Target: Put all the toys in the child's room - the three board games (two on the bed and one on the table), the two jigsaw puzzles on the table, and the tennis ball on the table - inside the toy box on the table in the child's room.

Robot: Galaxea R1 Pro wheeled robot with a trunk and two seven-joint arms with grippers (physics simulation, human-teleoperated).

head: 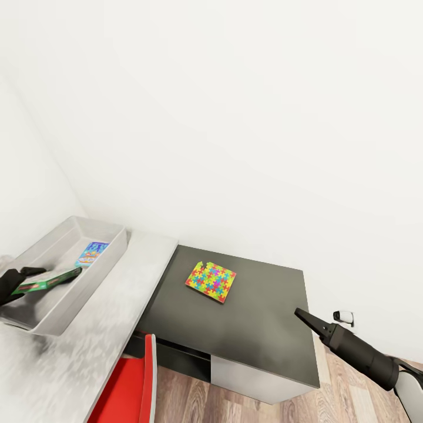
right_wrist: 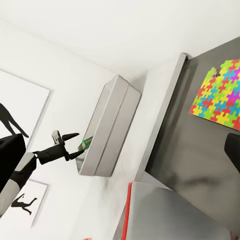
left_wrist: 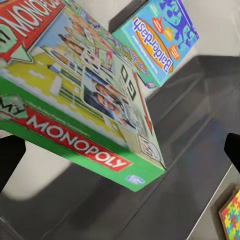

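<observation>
The light grey toy box (head: 108, 261) stands on the pale grey desk top (head: 111, 317) at the left. A blue board game (head: 92, 253) lies flat inside it. A green and red Monopoly board game (head: 50, 281) hangs tilted over the box's near end, between the spread fingers of my left gripper (head: 23, 279), which is open. In the left wrist view the far finger (left_wrist: 233, 149) stands clear of the Monopoly box (left_wrist: 75, 100). One mosaic jigsaw puzzle (head: 210, 281) lies on the lower dark top (head: 258, 329). My right gripper (head: 302, 316) hovers open and empty over that top's right front.
A red chair (head: 126, 382) is tucked under the desk in front. White walls close in behind and to the left. Wood-plank floor (head: 352, 399) shows at the right front. A wall socket (head: 343, 317) sits low on the wall beyond the right arm.
</observation>
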